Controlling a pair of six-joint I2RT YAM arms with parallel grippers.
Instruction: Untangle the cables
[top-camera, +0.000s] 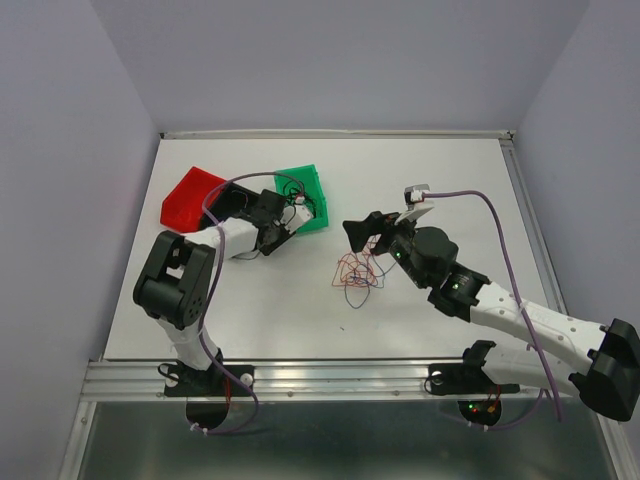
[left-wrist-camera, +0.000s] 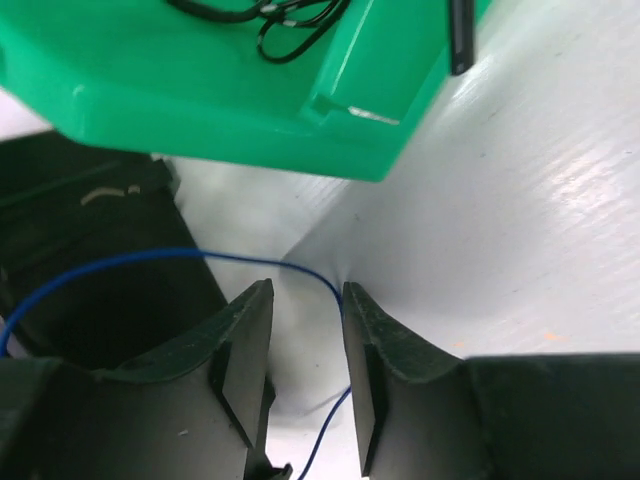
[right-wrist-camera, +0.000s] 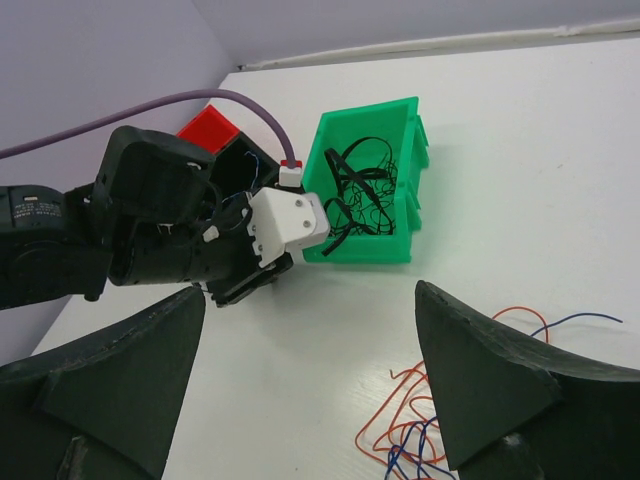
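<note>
White table: your left gripper straddles the limp, hair-thin blue cable, half-open; right gripper gapes empty. Pinch mid-loop.

White, black-jointed arms carry purple cables.

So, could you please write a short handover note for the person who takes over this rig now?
Left end effector: open with a narrow gap, a blue cable running between its fingers, beside the green bin and black bin.
Right end effector: open wide, empty, by the red and blue tangle.
Done: black cables lie in the green bin.
Left to do: separate the tangle.
</note>
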